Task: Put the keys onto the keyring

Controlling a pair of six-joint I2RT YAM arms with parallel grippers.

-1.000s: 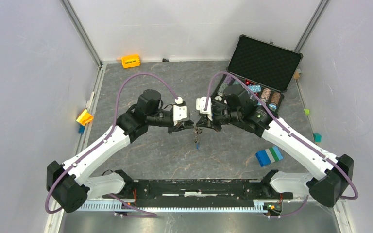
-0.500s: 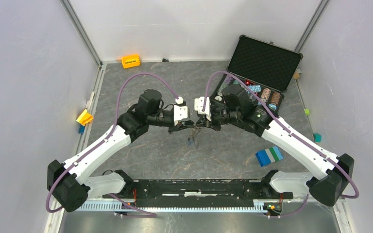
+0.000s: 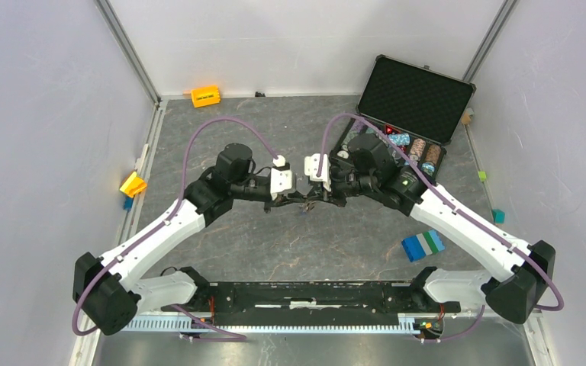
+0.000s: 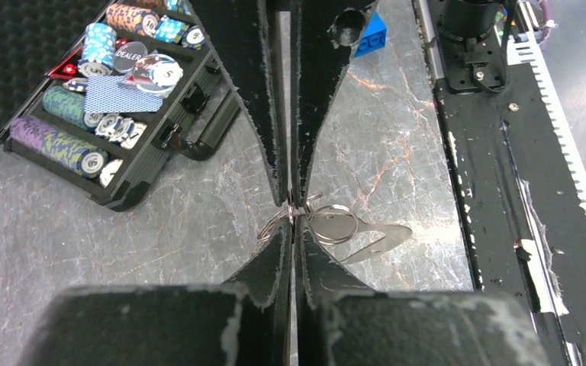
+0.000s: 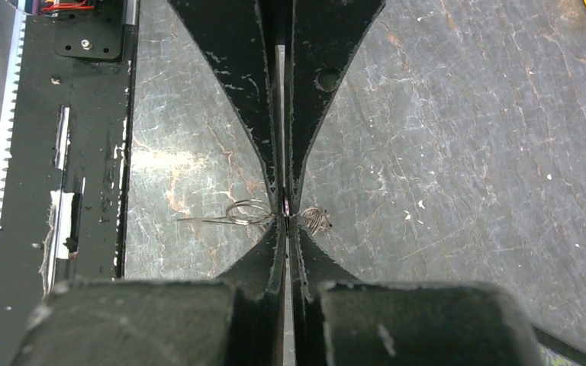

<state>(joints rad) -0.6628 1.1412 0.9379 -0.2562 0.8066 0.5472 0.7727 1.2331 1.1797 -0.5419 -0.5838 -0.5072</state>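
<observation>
Both arms meet tip to tip above the middle of the grey table point(image 3: 275, 252). The left gripper point(image 3: 296, 200) is closed, its fingertips pinched together on the wire of the keyring point(image 4: 334, 226). The right gripper point(image 3: 310, 203) faces it, likewise fully closed on the same cluster of wire loops. The two sets of tips touch or nearly touch. In both wrist views, loops of the keyring project to either side of the closed tips, held clear of the table. A flat grey piece point(image 4: 378, 238) extends from the loops toward the arm bases. The keys cannot be made out separately in any view. An open chip case point(image 3: 416, 95) lies at the far right. A blue, green and white block point(image 3: 423, 244) lies near the right arm, well apart from the grippers.
</observation>
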